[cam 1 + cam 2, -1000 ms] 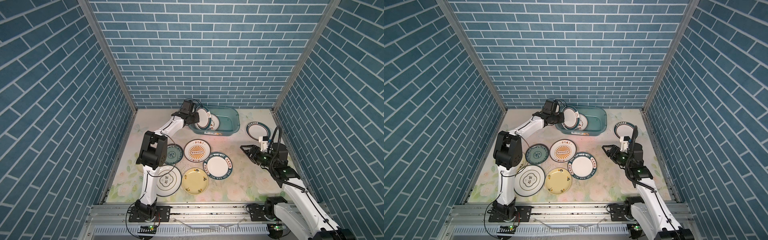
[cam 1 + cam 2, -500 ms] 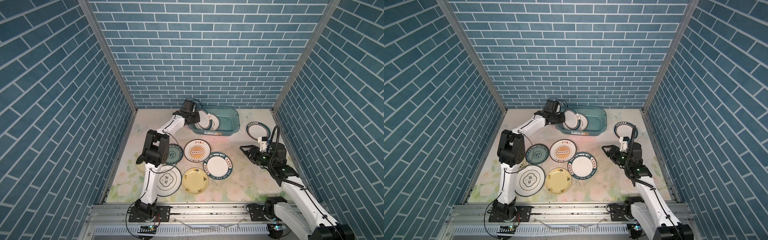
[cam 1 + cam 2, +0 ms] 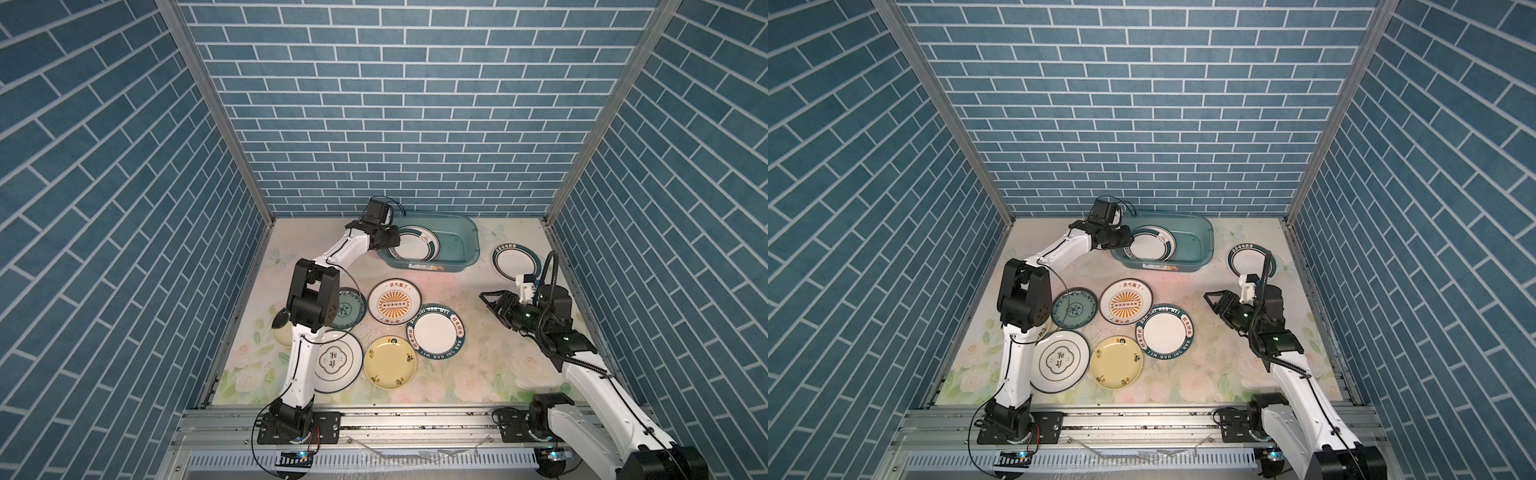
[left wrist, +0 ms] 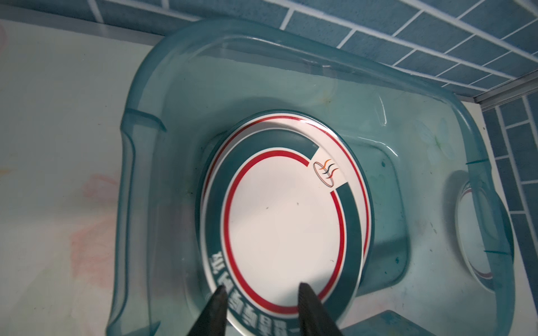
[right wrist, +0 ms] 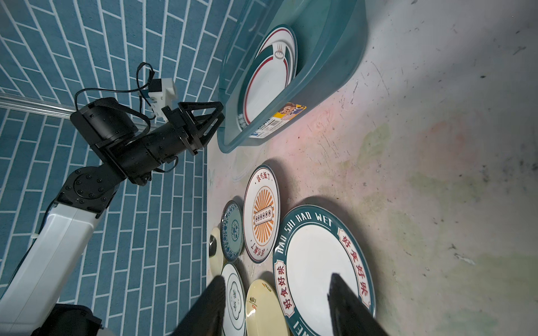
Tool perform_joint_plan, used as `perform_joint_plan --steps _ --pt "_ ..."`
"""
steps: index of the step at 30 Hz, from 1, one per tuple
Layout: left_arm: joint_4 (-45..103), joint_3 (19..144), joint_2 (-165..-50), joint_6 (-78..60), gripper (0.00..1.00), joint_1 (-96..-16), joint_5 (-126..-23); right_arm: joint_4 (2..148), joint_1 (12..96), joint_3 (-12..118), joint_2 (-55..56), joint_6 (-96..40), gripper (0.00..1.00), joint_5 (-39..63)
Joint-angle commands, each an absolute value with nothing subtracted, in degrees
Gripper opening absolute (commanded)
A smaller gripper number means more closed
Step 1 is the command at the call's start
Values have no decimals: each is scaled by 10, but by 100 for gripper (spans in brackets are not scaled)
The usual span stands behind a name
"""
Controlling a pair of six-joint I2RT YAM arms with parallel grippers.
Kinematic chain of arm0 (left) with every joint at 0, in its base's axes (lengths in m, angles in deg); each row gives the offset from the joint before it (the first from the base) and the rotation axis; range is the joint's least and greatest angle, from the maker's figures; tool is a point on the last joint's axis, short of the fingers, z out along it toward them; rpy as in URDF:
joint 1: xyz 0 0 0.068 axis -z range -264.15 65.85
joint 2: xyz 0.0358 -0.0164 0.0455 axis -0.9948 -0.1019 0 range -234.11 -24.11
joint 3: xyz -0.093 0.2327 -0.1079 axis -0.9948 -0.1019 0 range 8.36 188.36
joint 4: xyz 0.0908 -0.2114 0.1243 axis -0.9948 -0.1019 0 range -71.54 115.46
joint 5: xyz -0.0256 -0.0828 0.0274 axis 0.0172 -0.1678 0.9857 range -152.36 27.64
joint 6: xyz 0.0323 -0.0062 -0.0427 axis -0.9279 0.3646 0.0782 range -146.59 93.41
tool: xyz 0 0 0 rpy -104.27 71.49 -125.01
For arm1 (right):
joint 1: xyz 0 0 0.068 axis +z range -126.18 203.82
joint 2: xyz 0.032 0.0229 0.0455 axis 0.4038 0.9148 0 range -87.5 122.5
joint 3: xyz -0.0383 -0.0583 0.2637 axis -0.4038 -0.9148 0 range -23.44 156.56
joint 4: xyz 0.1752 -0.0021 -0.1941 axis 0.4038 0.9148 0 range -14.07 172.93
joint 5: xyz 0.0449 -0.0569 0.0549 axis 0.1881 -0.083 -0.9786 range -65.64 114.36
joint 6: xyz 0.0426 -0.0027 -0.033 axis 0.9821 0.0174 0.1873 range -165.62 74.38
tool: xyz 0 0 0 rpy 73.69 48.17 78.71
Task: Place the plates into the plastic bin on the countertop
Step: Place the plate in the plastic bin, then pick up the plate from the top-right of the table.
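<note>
At the bin's (image 3: 453, 266) left end, the left gripper (image 4: 262, 286) stood with its jaws apart. Its tips were just by the rim of a teal-banded plate (image 3: 415, 247) that lay tilted inside the bin and did not look gripped. The right gripper (image 5: 276, 276), well in front of the bin and to its right, hovered open and empty over the counter (image 3: 478, 374).

I judged the task to be at an early stage, with at least one plate in the bin and seven outside. A teal-rimmed plate (image 3: 515, 259) lay just right of the bin. In front of the bin lay the sunburst plate (image 3: 394, 306), floral plate (image 3: 349, 309), lettered plate (image 3: 436, 336), yellow plate (image 3: 390, 362), white plate (image 3: 336, 361), and a cream plate (image 3: 280, 328) half hidden under the left arm.

The bin was translucent plastic with rounded corners and a lipped rim. All plates were round, shallow and glossy. The counter was flat, flower-printed and scuffed.
</note>
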State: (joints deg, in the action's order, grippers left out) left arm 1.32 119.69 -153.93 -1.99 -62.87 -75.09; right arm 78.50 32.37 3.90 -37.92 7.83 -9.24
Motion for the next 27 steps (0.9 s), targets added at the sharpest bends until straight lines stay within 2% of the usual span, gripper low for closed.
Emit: perform_joint_plan --steps 1,10,15,20,27 --pt "12 1213 -1539 -31 53 -632 -759 803 319 33 -379 54 58 -78" --pt "67 1155 -1478 -37 81 -631 -771 802 266 21 -352 54 57 -76" --pt "106 1096 -1422 -36 87 -628 -768 814 226 23 -330 36 57 -78" --pt "136 1024 -1358 -36 100 -618 -757 844 188 29 -321 12 57 -65" --pt "184 902 -1269 -15 100 -590 -744 847 105 29 -283 1 58 -60"
